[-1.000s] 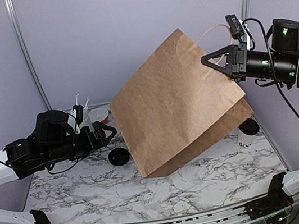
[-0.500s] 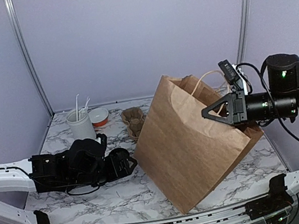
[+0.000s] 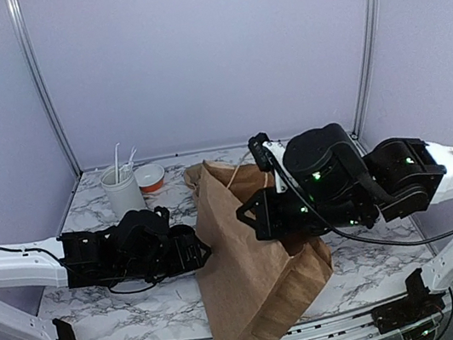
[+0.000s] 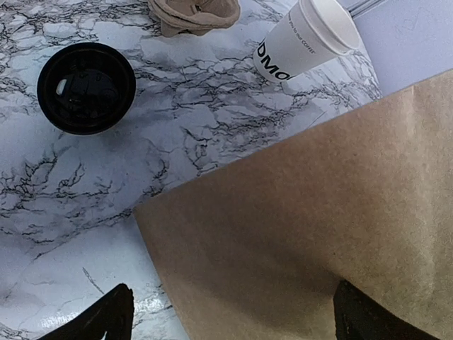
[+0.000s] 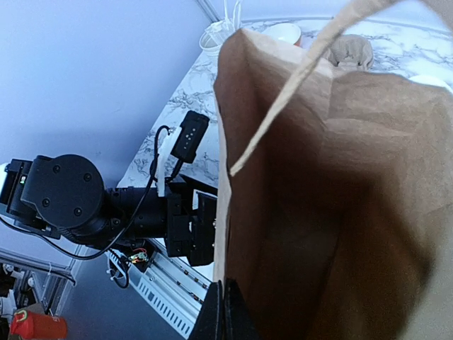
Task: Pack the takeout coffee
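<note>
Entry 1: my right gripper (image 5: 221, 312), pinched shut on the bag (image 3: 246, 296) rim, above the counter.
Entry 2: my left gripper (image 3: 195, 253), jaws wide, empty, beside the bag.
Entry 3: coffee, in view.
Risk: pulling the rim could tip or tear the bag.

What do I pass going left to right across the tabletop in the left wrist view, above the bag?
Loose black lid → brown moulded-paper holder → white paper cup with black lettering. The paper bag spans below most of them, so it has no clear place in the order.
</note>
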{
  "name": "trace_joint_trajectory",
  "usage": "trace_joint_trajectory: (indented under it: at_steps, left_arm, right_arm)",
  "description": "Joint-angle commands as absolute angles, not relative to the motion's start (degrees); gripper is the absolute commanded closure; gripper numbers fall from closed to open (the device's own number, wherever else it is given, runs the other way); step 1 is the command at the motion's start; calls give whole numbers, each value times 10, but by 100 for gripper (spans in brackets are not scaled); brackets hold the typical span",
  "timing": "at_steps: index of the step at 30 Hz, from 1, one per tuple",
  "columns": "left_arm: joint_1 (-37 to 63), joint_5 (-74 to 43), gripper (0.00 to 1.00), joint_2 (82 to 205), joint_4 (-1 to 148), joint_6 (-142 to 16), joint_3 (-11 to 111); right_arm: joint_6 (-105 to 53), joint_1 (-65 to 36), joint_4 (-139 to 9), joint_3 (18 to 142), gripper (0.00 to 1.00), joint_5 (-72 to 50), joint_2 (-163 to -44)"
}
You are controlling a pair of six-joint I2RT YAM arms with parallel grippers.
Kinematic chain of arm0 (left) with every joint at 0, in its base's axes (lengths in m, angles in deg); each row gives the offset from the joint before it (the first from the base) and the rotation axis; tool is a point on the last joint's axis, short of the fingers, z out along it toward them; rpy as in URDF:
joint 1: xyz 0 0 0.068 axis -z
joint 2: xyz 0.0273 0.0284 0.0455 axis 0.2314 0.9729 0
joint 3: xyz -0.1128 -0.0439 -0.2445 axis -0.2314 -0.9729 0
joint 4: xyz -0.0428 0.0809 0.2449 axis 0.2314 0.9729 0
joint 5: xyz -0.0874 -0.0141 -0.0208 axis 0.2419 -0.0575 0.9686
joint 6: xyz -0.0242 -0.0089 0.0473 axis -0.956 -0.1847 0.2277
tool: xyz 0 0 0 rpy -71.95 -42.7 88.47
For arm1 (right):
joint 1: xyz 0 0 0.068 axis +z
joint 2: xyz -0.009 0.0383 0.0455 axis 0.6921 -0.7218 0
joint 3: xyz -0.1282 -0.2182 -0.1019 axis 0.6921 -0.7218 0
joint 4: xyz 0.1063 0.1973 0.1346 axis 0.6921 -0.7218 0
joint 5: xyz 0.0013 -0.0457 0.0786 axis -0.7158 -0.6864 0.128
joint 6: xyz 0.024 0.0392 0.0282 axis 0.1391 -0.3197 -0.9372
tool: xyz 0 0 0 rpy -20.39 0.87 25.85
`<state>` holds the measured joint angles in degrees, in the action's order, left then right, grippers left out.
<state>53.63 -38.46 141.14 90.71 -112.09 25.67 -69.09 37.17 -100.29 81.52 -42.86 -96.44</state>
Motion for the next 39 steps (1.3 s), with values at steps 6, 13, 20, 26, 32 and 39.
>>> trace_joint_trajectory:
  at_steps: [6,13,20,26,32,39]
  left_arm:
    - [452,-273,1,1370,826,-1070,202]
    - [434,-248,1,1371,799,-1066,200]
    - [415,-245,1,1357,806,-1069,184]
    - [410,-256,1,1340,824,-1065,190]
    - [400,-278,1,1317,859,-1058,195]
    - [373,-281,1,1302,890,-1042,221]
  right_arm:
    - [-664,391,-1083,1075,91,-498,-1166]
    - [-609,391,-1147,1229,67,-485,-1272]
    - [-575,391,-1140,1258,52,-469,-1275]
    - [-533,379,-1122,1258,39,-438,-1258]
    - [-488,353,-1110,1255,25,-397,-1235]
    - [-447,329,-1087,1259,16,-356,-1214]
